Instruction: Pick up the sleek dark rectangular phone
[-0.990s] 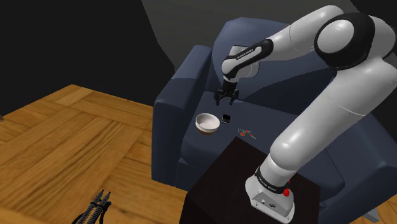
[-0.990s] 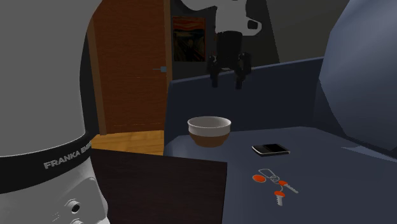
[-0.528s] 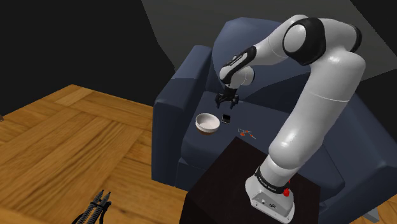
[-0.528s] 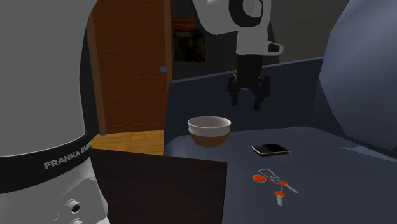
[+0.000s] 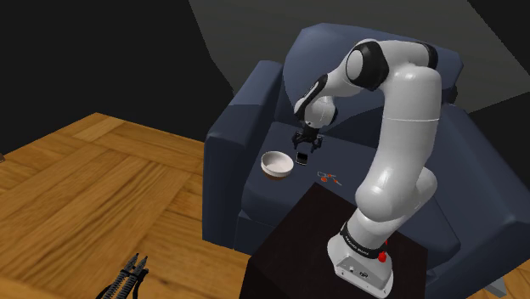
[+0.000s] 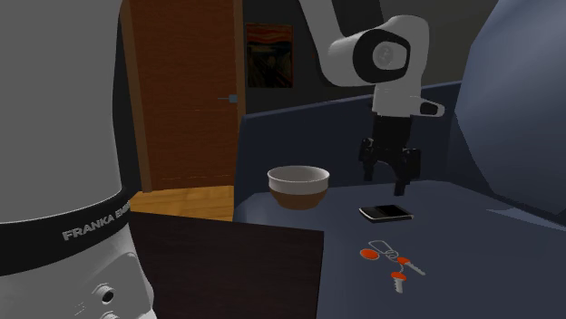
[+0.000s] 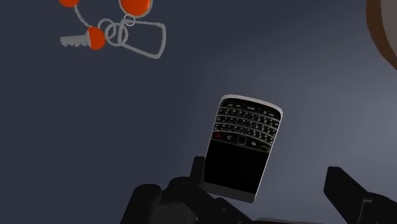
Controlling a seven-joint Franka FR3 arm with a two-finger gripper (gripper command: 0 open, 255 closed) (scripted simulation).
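shoulder view first: a dark blue upholstered armchair (image 5: pixel 222 161) carries everything on its seat. there's a round white bowl with a brown base (image 5: pixel 277 164), and a ring of small keys with orange heads (image 5: pixel 329 177) lying nearer the dark brown box stand (image 5: pixel 297 246). a black two-handled tool (image 5: pixel 127 276) lies on the wooden parquet floor (image 5: pixel 85 170), well apart from all that. the bowl stands just beside the phone, off to one side of the fingers. the white arm (image 5: pixel 408 127) rises from the stand, folds at the elbow and points its wrist straight down over the seat. the all-black gripper (image 6: pixel 385 181) hangs just above the cushion, fingers spread apart, clasping nothing. the black rectangular phone with a small keyboard (image 7: pixel 243 145) lies flat on the seat between bowl and keys, right under the gripper. in the wrist view its screen end sits in the gap between the fingers, untouched.
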